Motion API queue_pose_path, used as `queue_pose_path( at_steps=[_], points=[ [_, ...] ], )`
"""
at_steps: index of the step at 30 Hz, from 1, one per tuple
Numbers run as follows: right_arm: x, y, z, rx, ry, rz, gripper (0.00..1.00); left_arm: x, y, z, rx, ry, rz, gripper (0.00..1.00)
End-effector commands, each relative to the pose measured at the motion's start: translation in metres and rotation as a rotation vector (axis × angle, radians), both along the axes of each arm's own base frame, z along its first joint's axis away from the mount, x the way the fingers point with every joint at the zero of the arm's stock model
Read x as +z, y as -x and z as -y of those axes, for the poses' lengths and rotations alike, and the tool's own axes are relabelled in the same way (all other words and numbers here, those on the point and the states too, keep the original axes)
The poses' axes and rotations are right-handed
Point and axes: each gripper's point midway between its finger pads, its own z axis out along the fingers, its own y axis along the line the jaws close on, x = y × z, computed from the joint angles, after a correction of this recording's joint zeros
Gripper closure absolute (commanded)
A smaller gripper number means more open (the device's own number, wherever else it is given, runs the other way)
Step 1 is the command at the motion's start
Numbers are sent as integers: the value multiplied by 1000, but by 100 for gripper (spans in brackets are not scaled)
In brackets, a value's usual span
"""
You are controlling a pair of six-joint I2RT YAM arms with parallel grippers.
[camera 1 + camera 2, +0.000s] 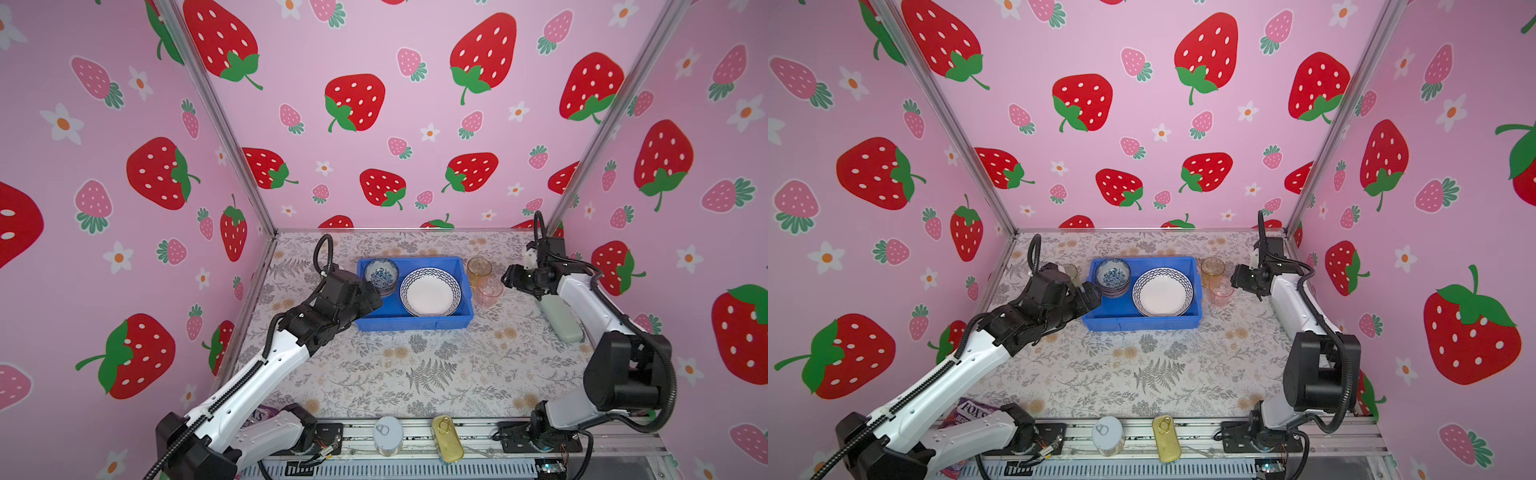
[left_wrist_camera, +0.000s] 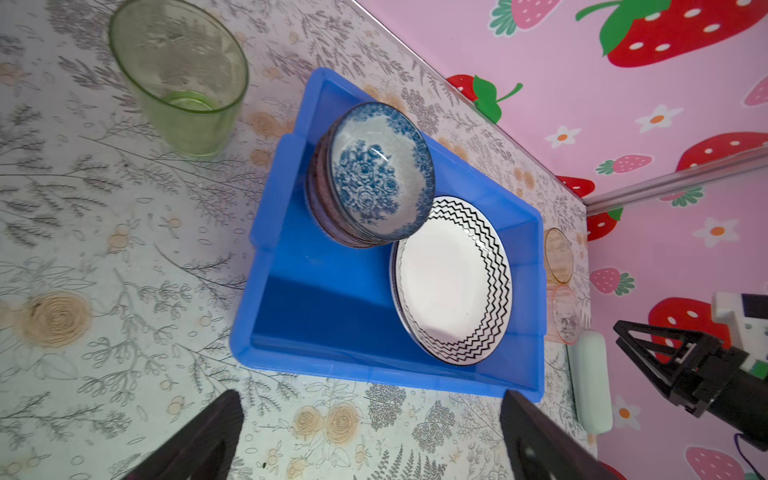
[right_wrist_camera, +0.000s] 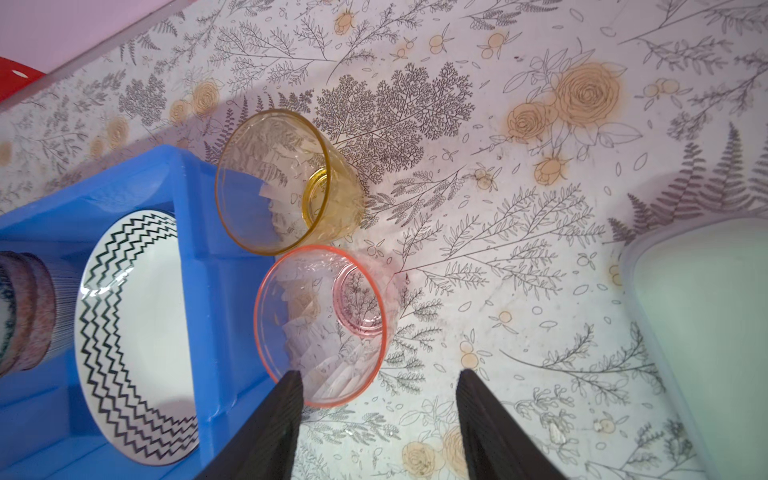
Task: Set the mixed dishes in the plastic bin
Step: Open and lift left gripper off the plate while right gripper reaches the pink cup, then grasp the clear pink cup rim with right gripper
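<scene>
The blue plastic bin (image 1: pixel 415 322) holds a stack of small bowls topped by a blue-floral one (image 1: pixel 381 274) and a white wavy-rimmed plate (image 1: pixel 431 291). An amber tumbler (image 1: pixel 479 267) and a pink tumbler (image 1: pixel 490 291) stand just outside the bin's right wall. A green tumbler (image 2: pixel 183 75) stands left of the bin. My left gripper (image 2: pixel 372 399) is open and empty at the bin's left front corner. My right gripper (image 3: pixel 380 374) is open beside the pink tumbler (image 3: pixel 324 324), one fingertip (image 3: pixel 291 386) at its rim, nothing between the jaws.
A pale green case (image 1: pixel 561 318) lies under the right arm near the right wall. A silver round tin (image 1: pixel 387 434) and a gold oval tin (image 1: pixel 446 438) sit on the front rail. A purple candy bag (image 1: pixel 967 415) lies at the front left.
</scene>
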Motion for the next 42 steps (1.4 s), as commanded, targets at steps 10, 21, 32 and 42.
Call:
queue_pose_path(
  at_steps=[10, 21, 32, 42],
  points=[
    [-36, -23, -18, 41, 86, -59, 48, -21, 36, -62, 137, -38, -69, 1],
    [-53, -22, -18, 45, 127, -92, 67, -27, 41, -66, 146, -16, -90, 1],
    [-53, -17, -20, 58, 164, -96, 82, -35, 42, -67, 146, 2, -112, 1],
    [-46, -14, -21, 71, 202, -95, 94, -40, 47, -72, 159, 13, -123, 1]
  ],
)
